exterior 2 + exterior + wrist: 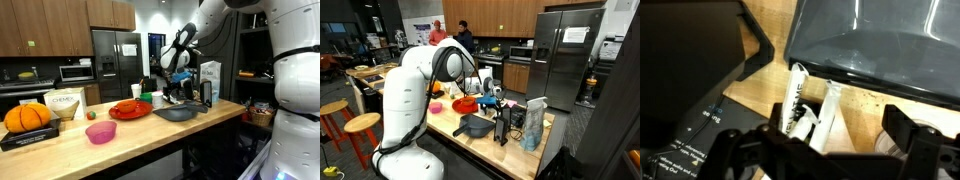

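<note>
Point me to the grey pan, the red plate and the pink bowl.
grey pan (178,116): in an exterior view, front wall.
red plate (124,116): in an exterior view, near rim.
pink bowl (100,133): in an exterior view, outer wall.

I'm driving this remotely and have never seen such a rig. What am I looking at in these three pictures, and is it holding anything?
The white machine is a robot arm ending in a two-fingered gripper. Two pictures come from cameras standing off in the kitchen; the third looks out from the wrist. On the wooden counter lie a pumpkin, a pink bowl, a red plate and a dark grey bowl. The gripper hangs open above white packets beside the grey bowl, holding nothing.
</note>
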`<state>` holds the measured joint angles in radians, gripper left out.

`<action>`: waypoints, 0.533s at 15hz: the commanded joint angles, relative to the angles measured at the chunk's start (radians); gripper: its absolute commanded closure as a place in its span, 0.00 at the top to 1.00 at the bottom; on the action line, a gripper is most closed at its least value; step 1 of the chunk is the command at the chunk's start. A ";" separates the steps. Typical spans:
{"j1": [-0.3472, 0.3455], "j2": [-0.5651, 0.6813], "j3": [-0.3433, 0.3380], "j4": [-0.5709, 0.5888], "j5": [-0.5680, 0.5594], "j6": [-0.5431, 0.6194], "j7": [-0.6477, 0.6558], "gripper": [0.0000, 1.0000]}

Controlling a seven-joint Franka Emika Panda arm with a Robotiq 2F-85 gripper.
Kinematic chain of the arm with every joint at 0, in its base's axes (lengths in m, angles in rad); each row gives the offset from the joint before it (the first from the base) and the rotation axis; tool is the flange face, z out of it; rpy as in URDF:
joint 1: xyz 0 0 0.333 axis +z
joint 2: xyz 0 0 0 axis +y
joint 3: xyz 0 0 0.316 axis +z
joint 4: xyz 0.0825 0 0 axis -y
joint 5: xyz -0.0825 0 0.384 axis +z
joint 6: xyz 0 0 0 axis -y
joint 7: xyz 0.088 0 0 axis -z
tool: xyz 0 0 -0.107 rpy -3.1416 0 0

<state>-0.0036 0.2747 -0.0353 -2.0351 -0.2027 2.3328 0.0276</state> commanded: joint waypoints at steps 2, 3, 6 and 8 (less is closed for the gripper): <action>-0.004 0.004 -0.007 -0.002 -0.008 -0.007 -0.021 1.00; -0.004 0.008 -0.007 0.000 -0.007 -0.007 -0.023 1.00; -0.007 0.022 -0.005 0.002 0.001 0.007 -0.031 1.00; -0.008 0.034 -0.007 0.008 -0.001 0.017 -0.032 1.00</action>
<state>-0.0037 0.2953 -0.0367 -2.0364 -0.2049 2.3348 0.0209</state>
